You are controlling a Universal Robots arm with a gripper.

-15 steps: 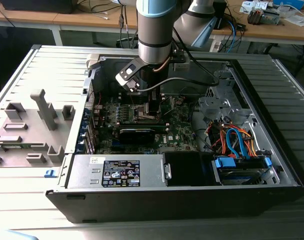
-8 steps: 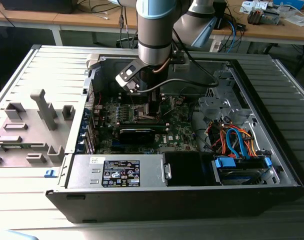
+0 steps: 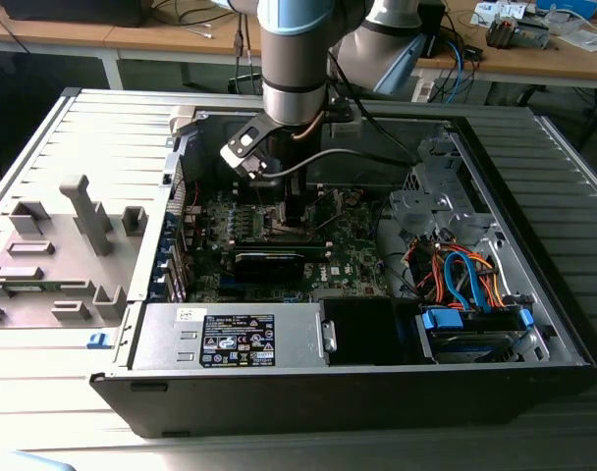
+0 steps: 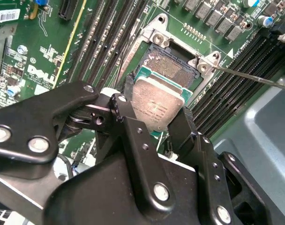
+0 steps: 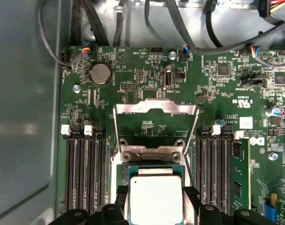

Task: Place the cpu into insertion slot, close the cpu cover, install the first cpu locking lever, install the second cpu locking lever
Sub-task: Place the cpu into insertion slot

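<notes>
My gripper (image 3: 294, 218) reaches down into the open computer case over the motherboard. It is shut on the cpu (image 4: 157, 104), a square chip with a silver-grey top, with a black finger (image 4: 183, 123) against each of two opposite edges. The cpu (image 5: 155, 198) hangs just above the insertion slot (image 4: 174, 65), overlapping its near side, while the slot's dark pin field is bare on the far side. The cpu cover (image 5: 155, 107), a silvery frame with a square window, stands flipped open behind the slot. A thin locking lever (image 4: 255, 78) sticks out beside the slot.
Black memory slots (image 5: 84, 168) run along both sides of the socket. A long black card (image 3: 269, 263), a power supply (image 3: 230, 339) and a drive cage with blue and orange cables (image 3: 470, 285) fill the case. A grey parts fixture (image 3: 53, 255) lies at the exterior view's left.
</notes>
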